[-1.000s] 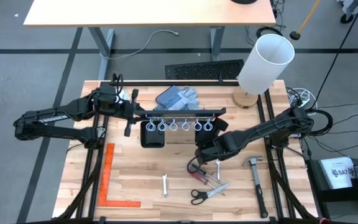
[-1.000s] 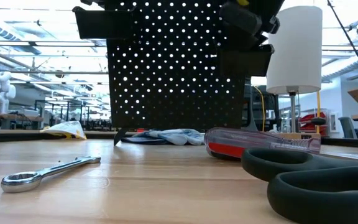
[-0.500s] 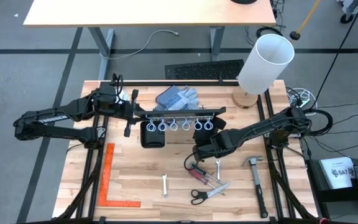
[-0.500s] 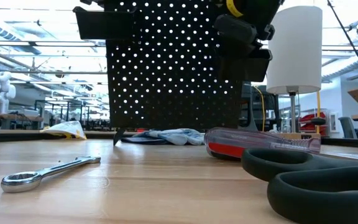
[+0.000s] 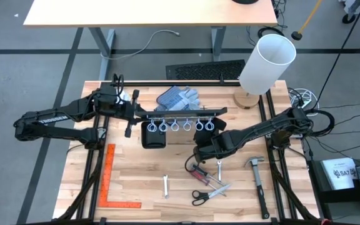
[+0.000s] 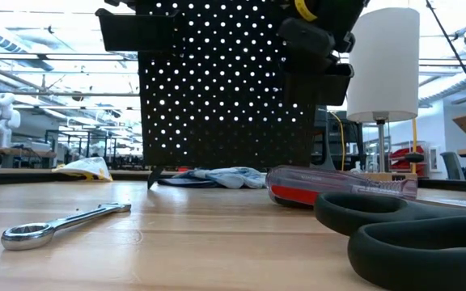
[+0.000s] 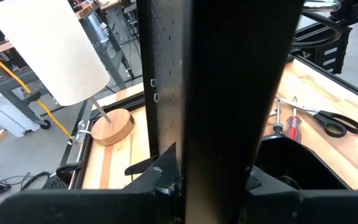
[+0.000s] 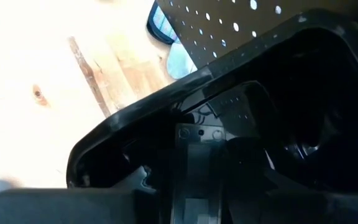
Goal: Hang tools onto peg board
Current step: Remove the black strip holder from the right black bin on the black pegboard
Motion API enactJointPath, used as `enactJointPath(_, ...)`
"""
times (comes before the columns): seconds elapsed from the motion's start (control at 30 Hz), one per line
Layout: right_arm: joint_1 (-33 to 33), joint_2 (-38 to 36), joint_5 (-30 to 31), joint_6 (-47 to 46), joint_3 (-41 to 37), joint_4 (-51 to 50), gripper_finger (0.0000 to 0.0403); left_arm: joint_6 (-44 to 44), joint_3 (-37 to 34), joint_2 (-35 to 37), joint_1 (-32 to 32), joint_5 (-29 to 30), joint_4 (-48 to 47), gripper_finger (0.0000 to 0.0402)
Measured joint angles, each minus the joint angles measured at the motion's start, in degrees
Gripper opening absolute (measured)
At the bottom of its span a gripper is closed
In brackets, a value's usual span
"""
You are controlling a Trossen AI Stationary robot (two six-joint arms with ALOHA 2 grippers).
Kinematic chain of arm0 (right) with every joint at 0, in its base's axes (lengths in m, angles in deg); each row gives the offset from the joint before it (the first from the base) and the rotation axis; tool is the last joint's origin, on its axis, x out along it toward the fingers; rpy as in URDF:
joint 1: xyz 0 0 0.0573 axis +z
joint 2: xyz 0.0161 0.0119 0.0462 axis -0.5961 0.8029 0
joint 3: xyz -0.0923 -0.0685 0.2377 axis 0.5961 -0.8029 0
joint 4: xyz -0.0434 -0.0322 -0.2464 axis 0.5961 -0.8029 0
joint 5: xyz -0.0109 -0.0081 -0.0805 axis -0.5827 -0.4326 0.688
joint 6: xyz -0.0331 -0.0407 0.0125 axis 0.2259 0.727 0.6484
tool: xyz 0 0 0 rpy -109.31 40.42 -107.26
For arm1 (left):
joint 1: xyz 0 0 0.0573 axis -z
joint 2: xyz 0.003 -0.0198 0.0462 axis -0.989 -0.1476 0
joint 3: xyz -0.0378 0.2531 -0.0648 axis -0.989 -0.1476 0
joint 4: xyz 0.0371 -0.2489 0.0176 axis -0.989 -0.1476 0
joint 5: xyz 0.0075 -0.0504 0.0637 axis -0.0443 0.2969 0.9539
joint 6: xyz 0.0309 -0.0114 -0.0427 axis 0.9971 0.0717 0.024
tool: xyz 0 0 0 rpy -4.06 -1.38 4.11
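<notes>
The left gripper steadies the upright black perforated peg board. The right gripper is partly open. I think it should keep hold of the black bin at the peg board.

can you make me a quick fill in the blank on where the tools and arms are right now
1. The left gripper is at the ____ end of the peg board.
2. The scissors lie on the ____.
3. The hammer lies ____ of the scissors in the high view.
4. The orange square is shaped like the letter ____.

Missing words: left; table; right; L
</notes>
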Motion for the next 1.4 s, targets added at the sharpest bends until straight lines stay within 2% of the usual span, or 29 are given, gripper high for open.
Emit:
enactJointPath(0.4, 2.4, 0.3, 4.3, 4.1, 3.0, -0.4, 0.0097, -0.2, 0.0, 0.0, 0.0, 0.7, 0.5, 0.0065)
enactJointPath(0.6, 2.8, 0.2, 6.0, 5.9, 5.4, -1.8, 0.0097, -3.6, 0.0, 0.0, 0.0, 2.5, 1.5, 0.0065)
enactJointPath(1.03, 2.9, 0.2, 6.3, 6.8, 12.4, -8.7, 0.0097, -8.1, -0.1, -0.1, 0.0, 6.3, 3.7, 0.0072)
enactJointPath(1.4, 2.9, 0.1, 5.9, 10.1, 14.7, -9.0, 0.0097, -8.1, -0.2, -0.1, 0.0, 7.3, 4.8, 0.0085)
